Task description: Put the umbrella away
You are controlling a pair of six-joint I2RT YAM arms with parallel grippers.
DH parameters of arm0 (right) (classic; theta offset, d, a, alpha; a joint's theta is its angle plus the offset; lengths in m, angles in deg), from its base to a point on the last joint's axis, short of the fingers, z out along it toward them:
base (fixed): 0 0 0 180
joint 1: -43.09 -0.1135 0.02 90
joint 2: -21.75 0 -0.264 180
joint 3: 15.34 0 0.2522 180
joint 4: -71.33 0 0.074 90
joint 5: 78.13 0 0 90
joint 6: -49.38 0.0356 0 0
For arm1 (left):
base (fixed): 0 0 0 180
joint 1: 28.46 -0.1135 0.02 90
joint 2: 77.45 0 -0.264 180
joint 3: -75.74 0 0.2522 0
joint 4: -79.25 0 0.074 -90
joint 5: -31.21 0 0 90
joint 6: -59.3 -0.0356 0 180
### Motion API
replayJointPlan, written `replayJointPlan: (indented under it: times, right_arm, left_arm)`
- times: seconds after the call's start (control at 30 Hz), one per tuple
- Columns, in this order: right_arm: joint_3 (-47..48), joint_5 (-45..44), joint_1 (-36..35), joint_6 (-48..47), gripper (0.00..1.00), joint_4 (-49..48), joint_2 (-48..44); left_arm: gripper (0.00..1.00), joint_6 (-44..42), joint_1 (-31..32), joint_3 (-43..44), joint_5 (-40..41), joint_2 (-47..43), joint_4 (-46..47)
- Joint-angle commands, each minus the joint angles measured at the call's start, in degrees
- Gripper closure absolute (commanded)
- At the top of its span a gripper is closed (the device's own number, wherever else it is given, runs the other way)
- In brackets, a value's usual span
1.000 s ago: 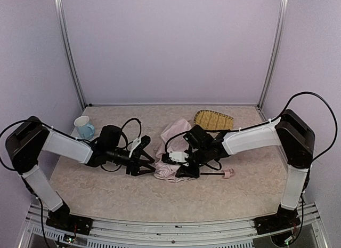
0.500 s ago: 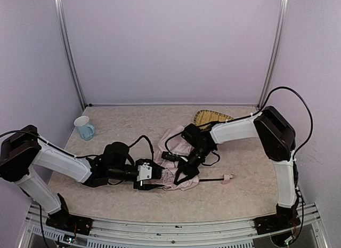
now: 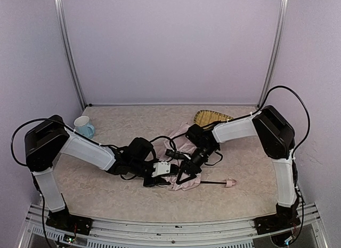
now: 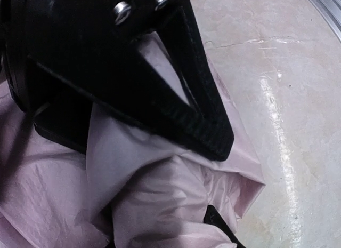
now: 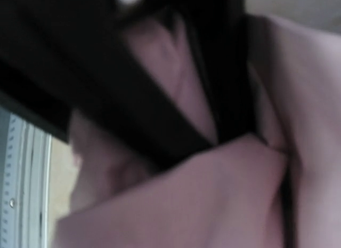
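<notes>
- Left gripper (image 3: 169,174) sits at the canopy's (image 3: 178,137) 7 o'clock edge, jaws apart, with a fold of pink cloth between its fingers (image 4: 205,122).
- Right gripper (image 3: 184,176), at its 3 o'clock, presses into the same cloth; blur hides how its jaws stand.
- Umbrella (image 3: 187,184) lies crumpled mid-table (image 3: 106,194), with the shaft (image 3: 213,181) and handle (image 3: 230,182) pointing to 3 o'clock.
- Tray (image 3: 210,118) lies at the umbrella's 1 o'clock, cup (image 3: 83,126) at its 10 o'clock.

Pale pink on umbrella (image 4: 154,205) and handle (image 3: 230,182), dark on shaft (image 3: 213,181). Woven tan for the tray (image 3: 213,118), pale blue for the cup (image 3: 83,127), mottled beige for the table (image 3: 106,189).
</notes>
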Motion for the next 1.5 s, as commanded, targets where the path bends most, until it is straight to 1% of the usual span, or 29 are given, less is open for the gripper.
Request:
replayJointPlan:
  times: [0.0, 0.07, 0.13, 0.23, 0.3, 0.4, 0.5, 0.53, 0.63, 0.67, 0.7, 0.73, 0.9, 0.97, 1.0, 1.1, 1.13, 1.17, 1.2, 1.27, 1.3, 1.37, 1.43, 1.47]
  right_arm:
    - [-2.92, -0.96, 1.86, 3.01, 0.43, -5.23, -6.20]
    - [-5.06, -2.05, 2.95, 4.74, 0.38, -8.02, -10.47]
    - [-7.16, -4.03, 3.69, 5.87, 0.35, -10.84, -15.27]
    - [-10.98, -12.23, 3.87, 7.32, 0.33, -15.69, -23.34]
    - [-14.67, -20.67, 3.68, 8.58, 0.34, -20.41, -27.80]
    - [-21.78, -30.89, 0.63, 4.49, 0.34, -27.17, -34.50]
    - [-30.57, -39.84, -6.13, -1.74, 0.30, -35.78, -39.20]
    - [-32.29, -42.65, -8.00, -3.24, 0.28, -37.70, -39.60]
    - [-33.28, -48.61, -11.02, -5.54, 0.22, -39.66, -36.86]
    - [-32.44, -49.81, -11.23, -5.42, 0.18, -39.23, -35.06]
    - [-31.18, -50.62, -11.41, -5.46, 0.08, -38.48, -33.11]
    - [-30.05, -51.34, -11.55, -5.59, 0.01, -37.85, -31.20]
    - [-26.86, -56.01, -12.15, -7.68, 0.00, -37.97, -24.40]
    - [-25.50, -55.96, -12.33, -8.01, 0.04, -37.56, -22.75]
    - [-25.01, -55.02, -12.45, -7.85, 0.07, -37.55, -22.04]
    - [-24.00, -53.62, -13.27, -7.59, 0.24, -37.56, -19.70]
    - [-23.77, -53.87, -13.53, -7.40, 0.31, -37.40, -19.03]
    - [-23.40, -54.11, -13.61, -6.80, 0.40, -37.13, -18.49]
    - [-23.32, -53.98, -13.60, -6.39, 0.47, -36.97, -18.24]
    - [-23.66, -53.57, -13.58, -5.83, 0.58, -37.19, -18.41]
    - [-24.18, -53.23, -13.54, -5.75, 0.61, -37.49, -18.60]
    - [-25.22, -52.92, -13.53, -5.69, 0.67, -37.98, -18.91]
    - [-25.11, -51.19, -12.99, -4.79, 0.70, -36.67, -18.95]
    - [-24.39, -48.92, -12.40, -3.92, 0.72, -35.27, -18.71]
  left_arm:
    - [0.70, 5.89, -1.15, 2.81, -3.32, 2.88, -10.88]
    - [0.74, 6.88, -1.99, 3.10, -5.58, 3.27, -12.42]
    - [0.78, 8.24, -3.56, 4.25, -8.29, 4.30, -14.34]
    - [0.84, 10.64, -6.08, 7.83, -12.72, 7.34, -18.97]
    - [0.87, 11.57, -7.63, 9.81, -16.31, 9.35, -21.70]
    - [0.90, 14.25, -10.13, 12.14, -22.48, 12.28, -23.48]
    - [0.97, 20.25, -13.01, 15.63, -28.18, 16.16, -25.71]
    - [1.00, 21.89, -13.67, 16.32, -29.59, 17.36, -26.20]
    - [1.00, 24.54, -14.81, 17.47, -33.40, 20.04, -26.52]
    - [1.00, 24.84, -14.88, 17.86, -34.14, 20.69, -26.95]
    - [1.00, 24.72, -14.94, 18.34, -34.63, 21.24, -27.84]
    - [1.00, 24.38, -14.94, 18.86, -35.39, 21.70, -28.87]
    - [1.00, 23.25, -15.51, 20.63, -36.46, 23.13, -32.25]
    - [1.00, 23.06, -15.60, 20.99, -36.93, 23.32, -33.30]
    - [1.00, 22.99, -15.60, 21.05, -37.12, 23.35, -33.38]
    - [1.00, 23.10, -15.60, 21.69, -37.53, 23.87, -33.62]
    - [1.00, 23.47, -15.60, 22.03, -37.62, 24.06, -33.65]
    - [0.98, 23.80, -15.59, 22.33, -37.72, 24.08, -33.67]
    - [0.94, 23.99, -15.60, 22.44, -38.19, 23.77, -33.47]
    - [0.81, 25.12, -15.55, 21.80, -38.22, 21.90, -31.25]
    - [0.74, 26.15, -15.58, 21.18, -37.46, 20.57, -29.00]
    - [0.62, 27.99, -15.59, 19.35, -35.43, 17.03, -23.63]
    - [0.56, 30.98, -15.57, 16.17, -32.81, 12.44, -15.71]
    - [0.53, 31.85, -15.60, 14.36, -31.47, 9.78, -11.21]
